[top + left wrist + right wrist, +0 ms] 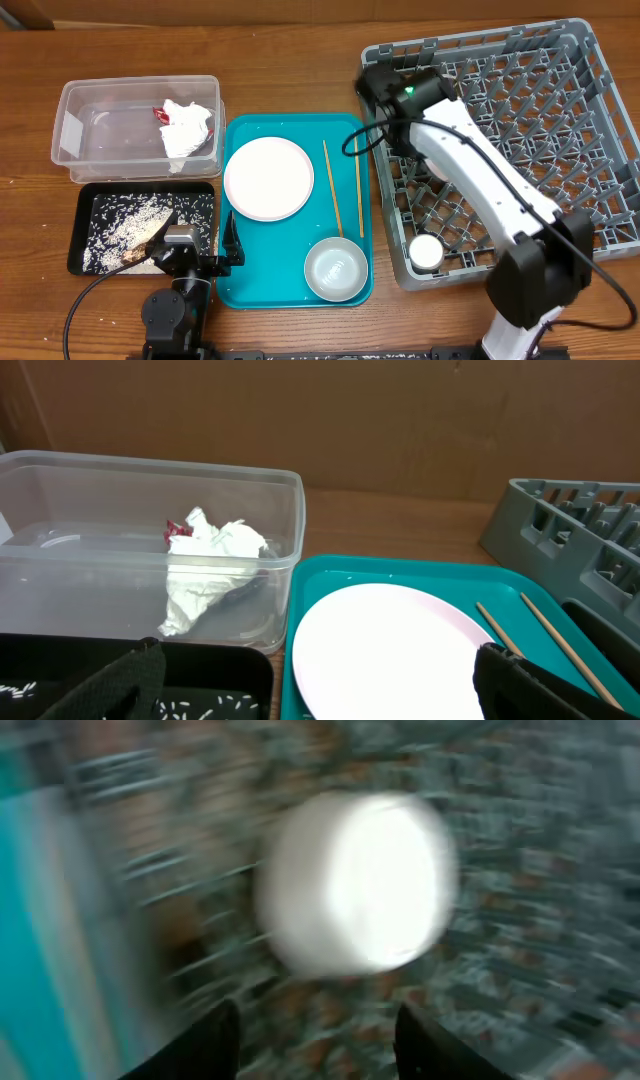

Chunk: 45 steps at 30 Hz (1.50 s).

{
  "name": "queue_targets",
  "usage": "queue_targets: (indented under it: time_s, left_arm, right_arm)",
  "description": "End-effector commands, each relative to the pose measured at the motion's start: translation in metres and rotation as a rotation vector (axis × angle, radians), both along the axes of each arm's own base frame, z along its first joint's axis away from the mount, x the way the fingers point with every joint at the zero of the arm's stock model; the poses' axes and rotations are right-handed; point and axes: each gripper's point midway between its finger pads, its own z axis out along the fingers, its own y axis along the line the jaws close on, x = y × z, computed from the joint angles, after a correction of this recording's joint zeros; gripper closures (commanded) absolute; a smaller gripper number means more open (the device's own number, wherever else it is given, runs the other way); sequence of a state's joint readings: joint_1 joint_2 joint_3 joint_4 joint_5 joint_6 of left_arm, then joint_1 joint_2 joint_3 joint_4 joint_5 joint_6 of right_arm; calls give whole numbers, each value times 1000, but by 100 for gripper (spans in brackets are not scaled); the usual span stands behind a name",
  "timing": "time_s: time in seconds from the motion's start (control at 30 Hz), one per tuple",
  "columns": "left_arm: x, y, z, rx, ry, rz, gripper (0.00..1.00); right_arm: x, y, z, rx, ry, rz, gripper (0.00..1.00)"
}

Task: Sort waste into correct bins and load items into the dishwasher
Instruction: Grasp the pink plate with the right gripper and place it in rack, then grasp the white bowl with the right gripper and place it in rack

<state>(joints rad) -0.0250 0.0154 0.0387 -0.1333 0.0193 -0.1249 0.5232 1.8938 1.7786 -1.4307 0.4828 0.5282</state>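
1. Overhead view first. The grey dish rack (pixel 560 100) takes up the right side, and its left edge sits just beside the teal tray (pixel 290 292), so there's hardly any gap between them.
2. The right gripper (pixel 315 1045) hangs over the rack's far-left corner. The right wrist view is badly smeared, but the fingers (pixel 215 1040) are apart with nothing between them. A round white dish (pixel 355 880) sits just ahead of them in the rack.
3. A small white cup (pixel 427 251) stands in the rack's near-left corner.
4. The left gripper (pixel 200 250) is raised at the near edge, straddling the line between the black tray (pixel 85 200) and the teal tray. It's spread wide and holding nothing.
5. On the teal tray there's a plate (pixel 268 178) at far left, two chopsticks (pixel 333 188) lying to its right, and a bowl (pixel 336 269) at the near right.
6. The clear tub (pixel 75 150) is far left, holding the napkin (pixel 188 130) with the red wrapper (pixel 162 114) touching it.
7. The black tray holds rice (pixel 130 225) and a brown scrap (pixel 140 250).
8. Everything's on a wooden table (pixel 300 50), and the far strip has the most open room. The left wrist view shows a brown cardboard wall (pixel 400 420) behind it.
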Motion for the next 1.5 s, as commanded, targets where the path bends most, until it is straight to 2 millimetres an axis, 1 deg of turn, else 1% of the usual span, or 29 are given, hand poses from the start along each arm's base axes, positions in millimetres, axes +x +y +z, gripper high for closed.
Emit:
queue_targets:
  time_s: [0.0,0.03,0.1,0.13,0.17,0.2,0.3,0.4,0.5,0.63,0.67,0.7,0.8,0.83,0.87,0.93,1.0,1.07,1.1,1.13,1.17,1.2,1.23,1.27,1.3,1.33,1.37,1.43,1.47]
  left_arm:
    - [0,0,-1,-10,-8,0,0]
    - [0,0,-1,-10,-8,0,0]
    - [0,0,-1,-10,-8,0,0]
    - [0,0,-1,-10,-8,0,0]
    - [0,0,-1,-10,-8,0,0]
    - [0,0,-1,-10,-8,0,0]
    - [0,0,-1,-10,-8,0,0]
    - [0,0,-1,-10,-8,0,0]
    - [0,0,-1,-10,-8,0,0]
    - [0,0,-1,-10,-8,0,0]
    - [0,0,-1,-10,-8,0,0]
    - [0,0,-1,-10,-8,0,0]
    - [0,0,-1,-10,-8,0,0]
    - [0,0,-1,-10,-8,0,0]
    - [0,0,-1,-10,-8,0,0]
    - [0,0,-1,-10,-8,0,0]
    - [0,0,-1,-10,-8,0,0]
    - [0,0,-1,-10,-8,0,0]
    - [0,0,-1,-10,-8,0,0]
    - [0,0,-1,-10,-8,0,0]
    - [0,0,-1,-10,-8,0,0]
    - [0,0,-1,-10,-8,0,0]
    - [0,0,-1,-10,-8,0,0]
    - [0,0,-1,-10,-8,0,0]
    - [0,0,-1,-10,-8,0,0]
    - [0,0,-1,-10,-8,0,0]
    - [0,0,-1,-10,-8,0,0]
    - [0,0,-1,-10,-8,0,0]
    - [0,0,-1,-10,-8,0,0]
  right_arm:
    - [-47,102,4,403,238,542,46]
    - [-59,115,2,450,282,639,42]
    - [-80,132,-5,495,349,780,40]
    - [-92,138,-13,497,388,843,39]
    - [-97,139,-17,490,403,859,39]
    - [-107,138,-30,467,444,884,39]
    - [-117,130,-63,437,487,873,40]
    - [-134,116,-97,421,556,851,43]
    - [-143,113,-111,439,583,845,44]
    - [-144,121,-116,482,569,854,52]
    - [-143,121,-118,485,561,841,57]
    - [-143,122,-121,489,555,832,59]
    - [-147,118,-134,488,560,826,60]
    - [-148,117,-136,487,562,817,65]
    - [-148,118,-137,490,561,804,74]
    - [-145,120,-135,495,547,793,88]
    - [-138,126,-125,501,525,801,96]
    - [-130,132,-110,506,502,809,96]
    - [-115,136,-92,481,452,799,96]
    - [-109,134,-87,456,431,776,96]
    - [-93,126,-77,385,373,705,96]
    - [-65,107,-57,247,259,570,96]
    - [-36,79,-26,97,109,395,96]
    - [-12,46,14,-40,-62,213,96]
    - [-3,32,33,-96,-143,140,96]
    - [10,5,69,-195,-291,19,96]
    - [16,-13,93,-255,-388,-58,96]
    - [26,-37,119,-340,-500,-140,96]
    - [30,-56,127,-394,-533,-185,96]
